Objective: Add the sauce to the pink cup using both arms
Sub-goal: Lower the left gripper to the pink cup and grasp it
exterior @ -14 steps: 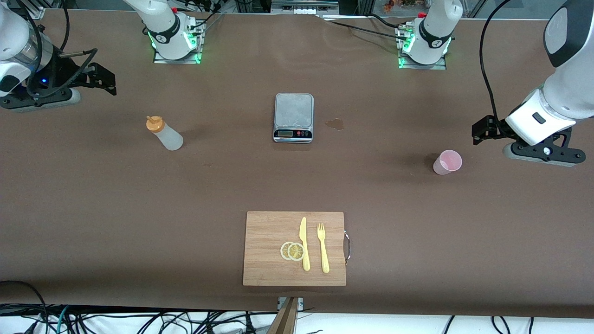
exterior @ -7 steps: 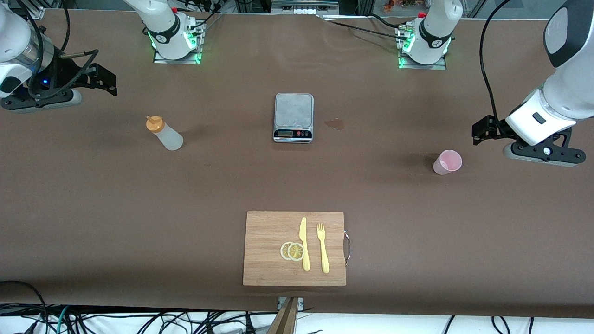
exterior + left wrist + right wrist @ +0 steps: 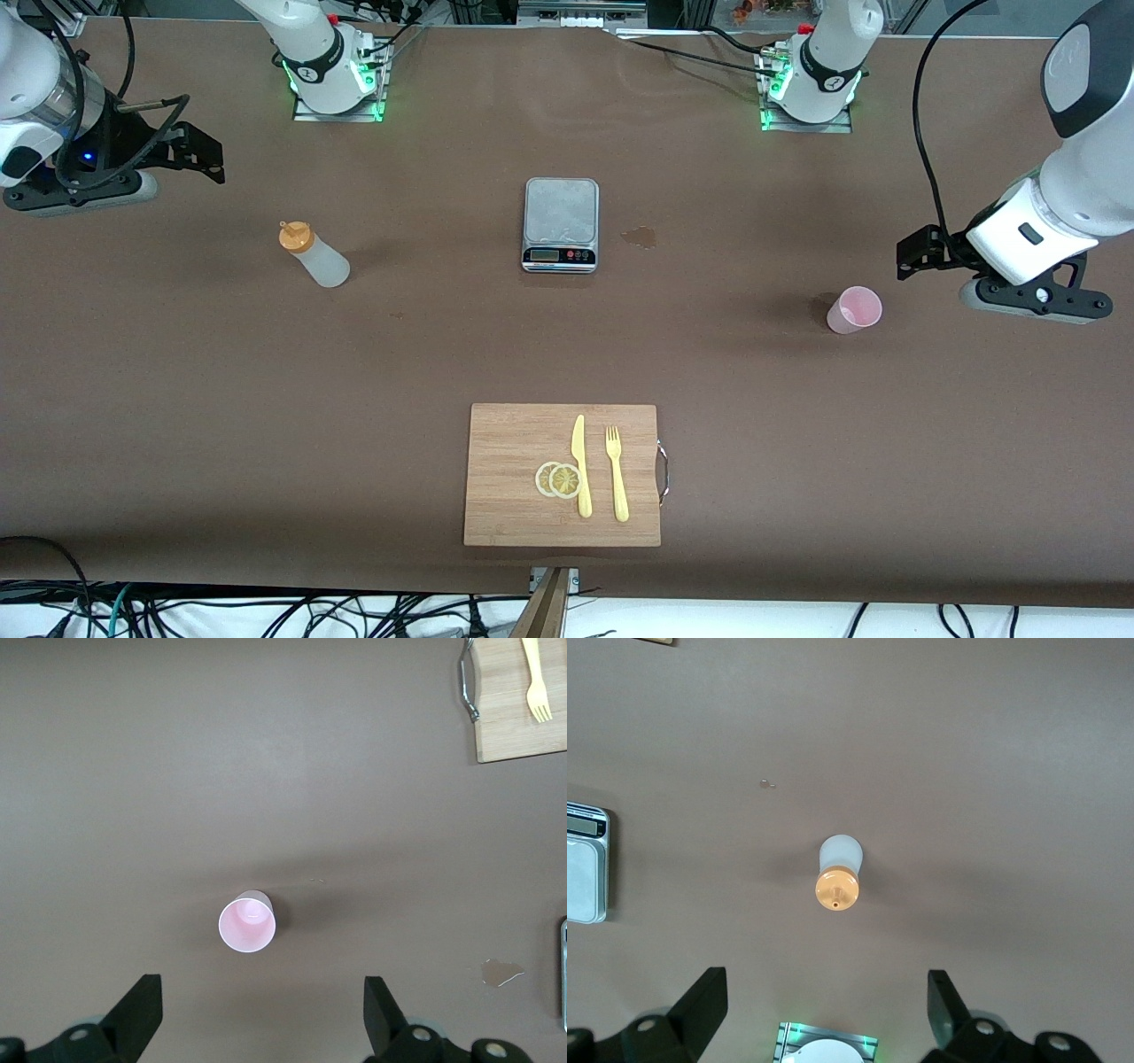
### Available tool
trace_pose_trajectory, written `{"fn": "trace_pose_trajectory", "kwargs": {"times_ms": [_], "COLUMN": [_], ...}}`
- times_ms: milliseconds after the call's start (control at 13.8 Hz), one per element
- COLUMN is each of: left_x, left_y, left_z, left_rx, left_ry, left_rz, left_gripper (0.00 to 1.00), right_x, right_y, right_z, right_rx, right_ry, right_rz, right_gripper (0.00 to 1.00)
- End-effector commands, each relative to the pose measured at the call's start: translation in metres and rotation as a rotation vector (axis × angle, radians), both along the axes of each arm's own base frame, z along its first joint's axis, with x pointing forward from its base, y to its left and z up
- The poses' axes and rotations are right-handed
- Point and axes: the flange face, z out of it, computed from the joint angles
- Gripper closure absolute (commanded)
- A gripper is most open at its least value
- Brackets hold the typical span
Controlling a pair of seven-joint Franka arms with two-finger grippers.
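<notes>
We see the left gripper [image 3: 257, 1010] hanging in the air with its jaws spread wide and nothing between them, over the bare table toward the left arm's end, close to the pink cup [image 3: 854, 310]. The cup stands upright on the table, and its inside looks empty in the left wrist view. The right gripper [image 3: 824, 1014] is likewise released and empty, up over the table at the right arm's end. The sauce [image 3: 314, 254] stands upright on the table near it, orange cap on; we cannot tell how full it is. Between the two containers sits the grey scale [image 3: 560, 224], with a small wet stain [image 3: 640, 236] just beside it. Nearer the front camera lies a wooden cutting board [image 3: 505, 496] carrying two lemon slices [image 3: 558, 479], a yellow knife [image 3: 580, 465] and a yellow fork [image 3: 616, 472].
</notes>
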Motion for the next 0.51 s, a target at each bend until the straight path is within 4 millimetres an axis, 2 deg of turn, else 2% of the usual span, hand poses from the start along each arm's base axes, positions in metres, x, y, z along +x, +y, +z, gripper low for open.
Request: {"fn": "trace_pose_trajectory", "kwargs": {"times_ms": [0, 73, 145, 291, 436], "left_x": [0.013, 0.021, 0.023, 0.017, 0.013], "left_y": [0.005, 0.007, 0.011, 0.033, 0.065], "left_z": [-0.030, -0.060, -0.076, -0.106, -0.128], "left_rx": [-0.018, 0.011, 0.053, 0.066, 0.045], "left_ry": [0.054, 0.099, 0.125, 0.174, 0.147], "left_rz": [-0.008, -0.014, -0.024, 0.000, -0.021], "left_gripper": [0.00, 0.00, 0.00, 0.00, 0.00], "right_x": [0.001, 0.001, 0.001, 0.001, 0.001], "right_y": [0.002, 0.002, 0.002, 0.002, 0.003], "right_z": [0.004, 0.004, 0.004, 0.004, 0.002], "right_rx": [-0.005, -0.005, -0.005, -0.005, -0.005], "right_ry": [-0.008, -0.006, -0.006, -0.006, -0.003], "right_rz": [0.005, 0.005, 0.005, 0.005, 0.006], "right_gripper": [0.00, 0.00, 0.00, 0.00, 0.00]}}
